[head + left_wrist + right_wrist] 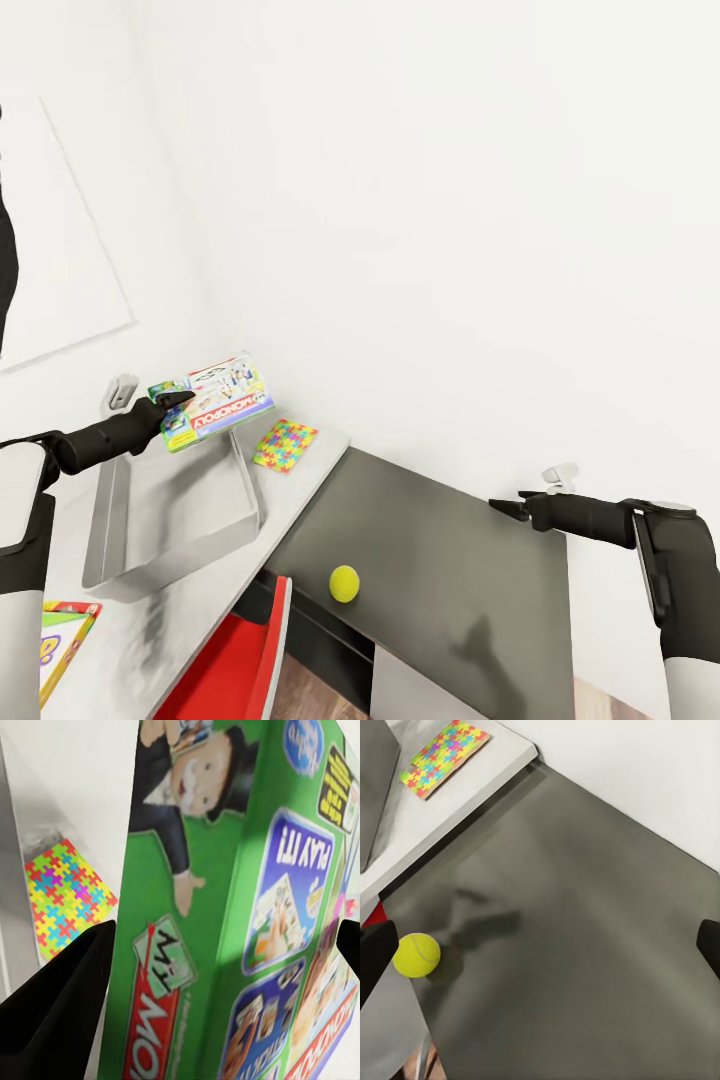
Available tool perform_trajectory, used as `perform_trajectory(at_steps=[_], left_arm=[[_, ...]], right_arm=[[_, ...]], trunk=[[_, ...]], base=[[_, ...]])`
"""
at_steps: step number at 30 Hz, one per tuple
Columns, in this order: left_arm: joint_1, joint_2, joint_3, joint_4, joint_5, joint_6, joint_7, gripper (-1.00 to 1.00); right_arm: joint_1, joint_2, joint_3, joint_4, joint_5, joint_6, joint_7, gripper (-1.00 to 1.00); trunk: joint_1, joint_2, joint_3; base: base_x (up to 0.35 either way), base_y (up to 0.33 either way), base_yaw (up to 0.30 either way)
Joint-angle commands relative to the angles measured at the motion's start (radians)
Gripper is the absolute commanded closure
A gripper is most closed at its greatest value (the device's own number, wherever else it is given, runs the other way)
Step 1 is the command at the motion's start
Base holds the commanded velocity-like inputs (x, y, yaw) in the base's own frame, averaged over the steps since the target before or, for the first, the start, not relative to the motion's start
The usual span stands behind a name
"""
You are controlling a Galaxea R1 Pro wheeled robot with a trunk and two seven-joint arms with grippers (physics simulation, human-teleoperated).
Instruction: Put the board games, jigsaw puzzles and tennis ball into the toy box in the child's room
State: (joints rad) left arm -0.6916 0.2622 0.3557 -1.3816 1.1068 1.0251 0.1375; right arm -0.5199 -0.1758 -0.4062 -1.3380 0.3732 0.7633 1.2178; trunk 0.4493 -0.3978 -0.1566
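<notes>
My left gripper (pixel 176 401) is shut on a green-edged board game (pixel 215 399) with busy colourful art, held tilted above the far end of the light-grey toy box (pixel 170 512). Up close, the game (pixel 225 892) lies clamped between the dark fingers (pixel 60 1012). One jigsaw puzzle (pixel 285 444) lies flat on the pale table (pixel 305 482), just right of the box and also visible past the game (pixel 64 896). The tennis ball (pixel 344 583) rests on a dark grey surface beside the table's edge. My right gripper (pixel 507 508) hovers open over that surface, well right of the ball (pixel 416 954).
A red chair (pixel 240 660) stands under the table's near edge. Another colourful flat box (pixel 62 640) lies at the table's front left. A white wall runs close behind the table, with a framed picture (pixel 50 250) at the left.
</notes>
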Motion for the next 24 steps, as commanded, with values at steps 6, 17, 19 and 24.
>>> perform_trajectory(at_steps=[6, 17, 19, 24], left_arm=[[-0.002, 0.000, -0.002, -0.002, 0.011, 0.004, 0.009, 1.00], [-0.002, -0.001, -0.003, -0.004, 0.011, 0.004, 0.007, 1.00], [-0.002, 0.000, -0.003, -0.004, 0.011, 0.004, 0.007, 1.00], [-0.002, 0.000, -0.003, -0.005, 0.011, 0.004, 0.008, 1.00]], right_arm=[[-0.002, 0.001, -0.002, -0.001, 0.009, 0.006, 0.009, -1.00], [-0.002, 0.001, -0.002, -0.001, 0.009, 0.004, 0.009, -1.00], [-0.002, 0.001, -0.002, -0.001, 0.009, 0.004, 0.009, -1.00], [-0.002, 0.001, -0.002, -0.001, 0.009, 0.004, 0.009, -1.00]], trunk=[[0.001, -0.002, -0.002], [0.001, -0.002, -0.002], [0.001, -0.002, -0.002], [0.001, -0.002, -0.002]], base=[[0.000, 0.000, 0.003], [0.041, 0.000, 0.001], [0.099, 0.000, 0.000], [0.053, 0.000, 0.000]])
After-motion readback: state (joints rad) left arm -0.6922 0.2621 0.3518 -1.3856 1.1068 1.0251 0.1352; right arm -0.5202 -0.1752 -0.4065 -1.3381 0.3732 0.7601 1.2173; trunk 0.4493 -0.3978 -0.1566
